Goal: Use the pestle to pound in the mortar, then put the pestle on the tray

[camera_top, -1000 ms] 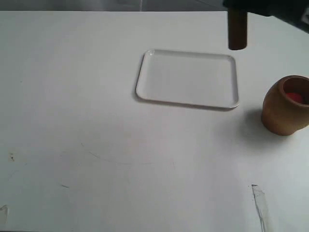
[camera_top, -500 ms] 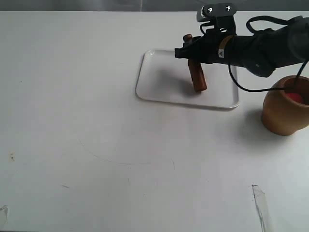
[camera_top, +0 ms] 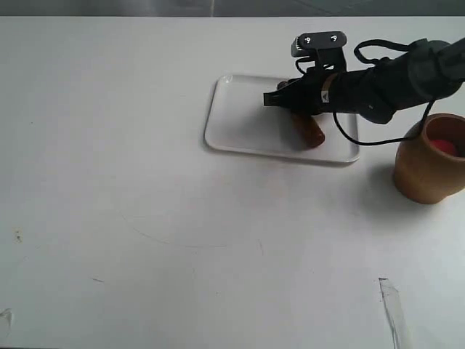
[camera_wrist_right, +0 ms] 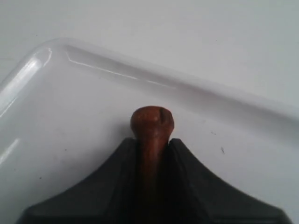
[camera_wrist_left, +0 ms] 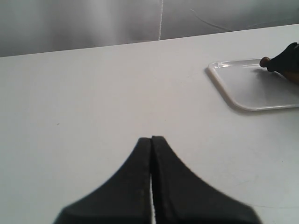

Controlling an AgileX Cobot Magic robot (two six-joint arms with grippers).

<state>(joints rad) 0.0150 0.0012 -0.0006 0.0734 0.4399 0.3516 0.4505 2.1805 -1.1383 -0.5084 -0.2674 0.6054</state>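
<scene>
The white tray [camera_top: 247, 123] lies at the table's middle back. My right gripper [camera_top: 282, 100] reaches over it from the right, shut on the reddish-brown pestle [camera_top: 310, 132]. The pestle lies low and nearly flat over the tray floor, its thick end toward the tray's near right. In the right wrist view its small knob [camera_wrist_right: 152, 120] pokes out past my right gripper [camera_wrist_right: 153, 141], over the tray [camera_wrist_right: 70, 93]. The light-brown mortar [camera_top: 430, 158] stands right of the tray, red showing inside. My left gripper [camera_wrist_left: 152, 138] is shut on nothing, over bare table; its view catches the tray [camera_wrist_left: 243, 88].
The black right arm [camera_top: 385, 76] with its cable stretches from the right edge, just above the mortar. A strip of clear tape [camera_top: 391, 305] lies near the front right, with faint scratches [camera_top: 189, 243] on the white tabletop.
The right gripper came in from the upper right with the pestle hanging upright, then lowered it and tipped it nearly flat onto the tray. The mortar and tray stayed put.
</scene>
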